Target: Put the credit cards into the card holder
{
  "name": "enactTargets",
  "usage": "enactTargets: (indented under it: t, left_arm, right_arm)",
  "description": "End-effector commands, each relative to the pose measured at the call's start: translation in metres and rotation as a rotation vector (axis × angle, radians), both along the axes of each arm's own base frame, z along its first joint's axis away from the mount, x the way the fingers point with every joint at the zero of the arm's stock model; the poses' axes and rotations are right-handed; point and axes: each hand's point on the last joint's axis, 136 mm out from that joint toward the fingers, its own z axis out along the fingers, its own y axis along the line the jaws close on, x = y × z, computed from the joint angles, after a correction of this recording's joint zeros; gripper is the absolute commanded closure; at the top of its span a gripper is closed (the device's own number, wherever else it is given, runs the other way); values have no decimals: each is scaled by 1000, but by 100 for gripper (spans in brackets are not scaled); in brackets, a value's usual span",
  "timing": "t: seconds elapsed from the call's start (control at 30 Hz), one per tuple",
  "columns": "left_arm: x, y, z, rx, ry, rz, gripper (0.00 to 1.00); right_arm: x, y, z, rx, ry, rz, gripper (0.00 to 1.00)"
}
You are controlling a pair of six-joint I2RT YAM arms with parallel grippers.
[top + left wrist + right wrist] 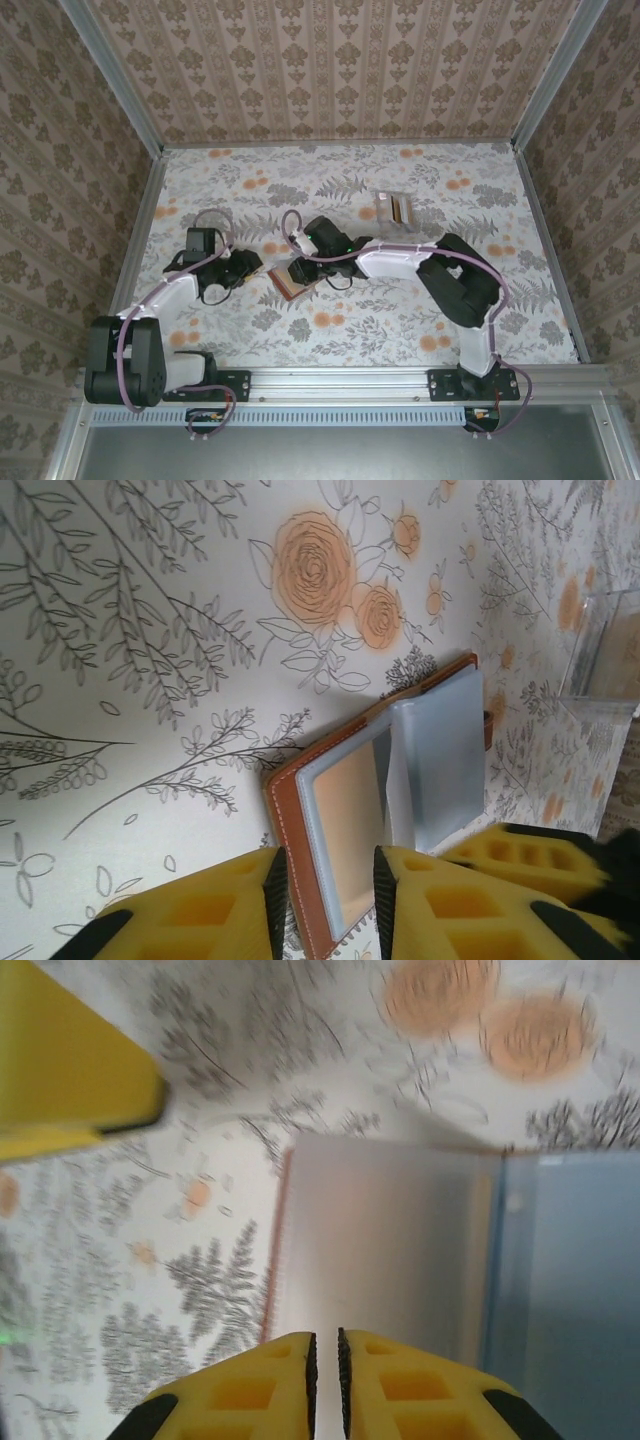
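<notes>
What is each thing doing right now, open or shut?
card holder, open, lying flat.
clear sleeve, lifted up from the holder.
clear box, upright, something tan inside.
left hand, fingers either side of the holder's edge, grip unclear.
right hand, almost shut, seems to pinch the clear sleeve.

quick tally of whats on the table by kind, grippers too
card holder: 1
cards at the holder: 1, tan card
clear stand: 1, its contents too small to count
grippers: 2, left gripper and right gripper
total: 5
</notes>
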Motion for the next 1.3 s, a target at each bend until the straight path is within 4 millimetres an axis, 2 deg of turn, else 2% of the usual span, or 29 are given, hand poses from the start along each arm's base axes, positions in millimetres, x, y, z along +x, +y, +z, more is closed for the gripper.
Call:
enactTargets:
  t: [0.0,0.07,0.13,0.3,0.37,0.43,0.6,0.67,0.73,0.83,0.9,0.97,1.07,1.2,1.27]
  left_arm:
    - [-3,4,2,14,-10,-5,70]
    - [-4,3,2,11,-14,-18,71]
    - [-6,3,0,16,-7,-27,71]
    - [-9,6,-6,43,4,-30,71]
    - [-8,7,-7,46,6,-29,70]
    - [-7,7,-9,49,6,-24,69]
    - [-11,8,-15,53,24,-20,67]
    - [-17,3,-18,43,43,-41,64]
    - [-26,-3,-22,47,63,-65,63]
    - [-36,-15,-27,78,68,-100,62]
    - [-40,-19,-32,107,79,-113,62]
    - [-42,-22,-38,128,92,-122,65]
    - [-45,-28,-45,138,110,-133,66]
    - [-50,-30,-52,190,139,-148,67]
    - [-52,-29,-55,211,146,-149,68]
  right_arm:
    - [-22,-1,-35,-127,101,38,84]
    - [-30,-2,-41,-180,92,61,85]
    - [-30,-3,-33,-188,67,56,85]
    - [-24,7,19,-80,4,52,79]
    - [-19,11,30,-57,-23,48,78]
    - [-15,14,25,-52,-32,40,77]
    - [-22,15,-24,-79,23,60,78]
    - [-24,13,-30,-79,32,52,77]
    - [-23,9,-23,-77,22,42,77]
    - [-9,-5,12,-49,-46,1,74]
    - [9,-23,40,-29,-95,-56,68]
    - [32,-52,69,-42,-171,-138,64]
    - [61,-98,101,-124,-277,-232,58]
    - [96,-168,117,-292,-312,-395,51]
    - [107,-198,118,-349,-296,-466,48]
